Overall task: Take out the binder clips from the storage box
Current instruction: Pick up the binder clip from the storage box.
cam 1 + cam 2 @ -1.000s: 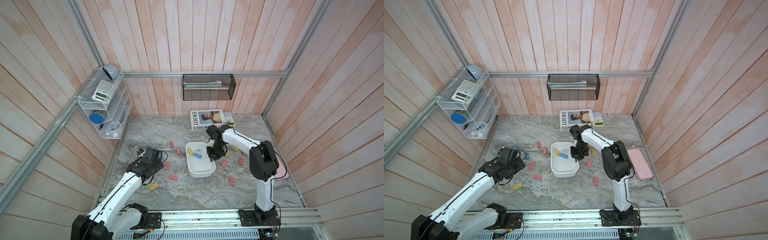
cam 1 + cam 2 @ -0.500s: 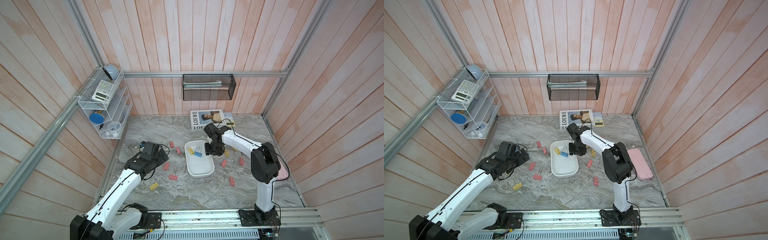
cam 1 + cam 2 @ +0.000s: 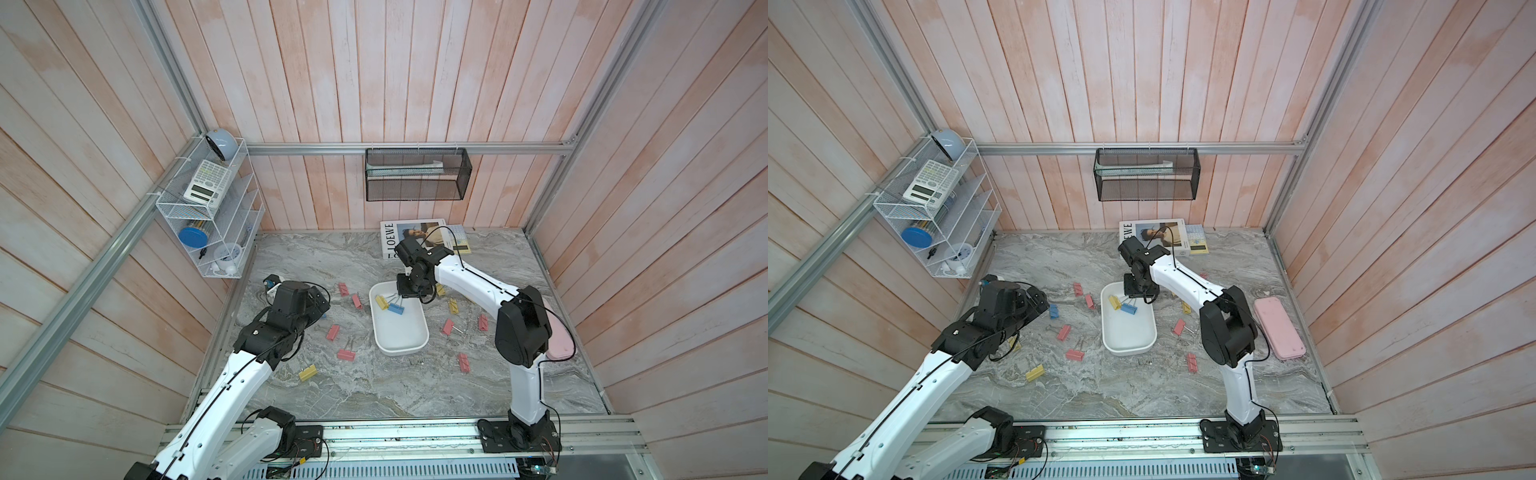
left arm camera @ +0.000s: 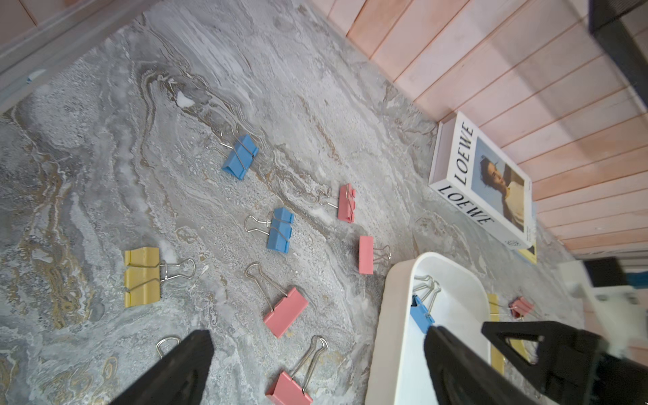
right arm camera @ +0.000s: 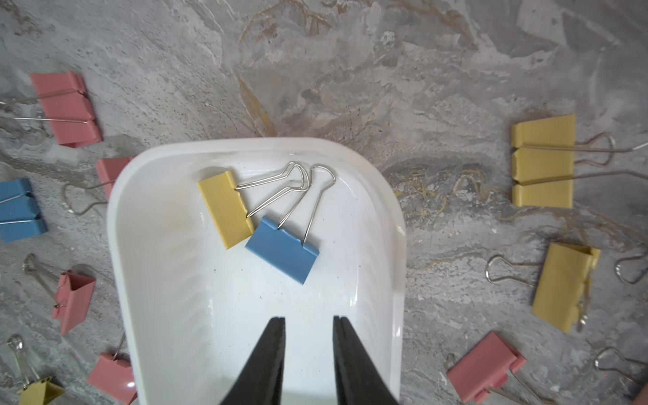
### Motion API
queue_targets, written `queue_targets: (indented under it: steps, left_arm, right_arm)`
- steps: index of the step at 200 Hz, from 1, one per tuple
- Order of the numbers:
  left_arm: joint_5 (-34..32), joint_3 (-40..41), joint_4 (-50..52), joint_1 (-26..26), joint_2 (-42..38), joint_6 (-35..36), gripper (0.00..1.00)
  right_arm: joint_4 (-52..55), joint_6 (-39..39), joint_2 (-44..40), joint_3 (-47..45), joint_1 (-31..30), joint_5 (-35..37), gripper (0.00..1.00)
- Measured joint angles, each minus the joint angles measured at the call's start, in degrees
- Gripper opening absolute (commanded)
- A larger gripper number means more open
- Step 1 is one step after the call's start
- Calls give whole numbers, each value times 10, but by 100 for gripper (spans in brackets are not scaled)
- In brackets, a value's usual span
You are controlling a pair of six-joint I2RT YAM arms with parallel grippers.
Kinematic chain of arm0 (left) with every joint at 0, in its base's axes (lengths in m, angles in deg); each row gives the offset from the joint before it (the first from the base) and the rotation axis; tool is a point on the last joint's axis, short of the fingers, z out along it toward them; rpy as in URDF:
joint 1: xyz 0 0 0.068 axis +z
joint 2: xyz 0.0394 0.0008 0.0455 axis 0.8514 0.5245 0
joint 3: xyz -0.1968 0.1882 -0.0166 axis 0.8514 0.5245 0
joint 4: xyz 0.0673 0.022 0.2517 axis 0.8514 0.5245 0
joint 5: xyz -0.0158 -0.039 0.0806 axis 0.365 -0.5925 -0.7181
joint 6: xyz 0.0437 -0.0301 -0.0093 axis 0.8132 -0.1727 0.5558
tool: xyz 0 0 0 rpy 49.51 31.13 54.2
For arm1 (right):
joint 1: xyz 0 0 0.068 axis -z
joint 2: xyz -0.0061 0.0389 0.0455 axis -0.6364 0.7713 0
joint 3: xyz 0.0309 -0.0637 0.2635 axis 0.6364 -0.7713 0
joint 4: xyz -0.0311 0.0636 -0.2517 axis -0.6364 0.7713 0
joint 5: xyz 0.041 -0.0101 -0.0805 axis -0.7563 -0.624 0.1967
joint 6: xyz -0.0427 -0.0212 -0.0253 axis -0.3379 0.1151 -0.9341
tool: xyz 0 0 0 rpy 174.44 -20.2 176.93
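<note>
Currently in the box: a yellow fold-back binder clip (image 5: 224, 210) and a blue fold-back binder clip (image 5: 282, 249) lie flat at the end nearest the table's back edge, their bodies touching at one corner.
Clip direction: both pairs of silver wire handles reach toward that end wall and cross each other. The yellow body's long axis lies nearly along the box, while the blue one's slants across it.
Box: the shallow white plastic storage box (image 3: 401, 336) sits near the table's middle, its long axis running from back edge toward front edge, slightly skewed.
Right gripper (image 5: 309, 319): its black fingers stand a narrow gap apart with nothing between them, over the box floor short of both clips and touching neither.
Left gripper (image 4: 317, 335): spread wide and empty, above the table between its left edge and the box.
Around the box: scattered pink, yellow and blue binder clips (image 3: 345, 354) lie on the grey marble-patterned table (image 3: 374, 395), along both long sides.
Back edge: a white LOEWE book (image 4: 480, 175).
Right edge: a flat pink rounded-corner case (image 3: 1279, 328).
</note>
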Motion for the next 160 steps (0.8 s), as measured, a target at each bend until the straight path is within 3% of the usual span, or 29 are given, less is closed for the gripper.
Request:
queue_targets:
  steps: [36,160]
  left_arm:
    - [-27,9,1,1,-35,-3,100]
    - [-19,9,22,10,-9,9,100]
  right_arm:
    - [10,26,71,41,0,7,23]
    - [22,64,149,107,0,17,22]
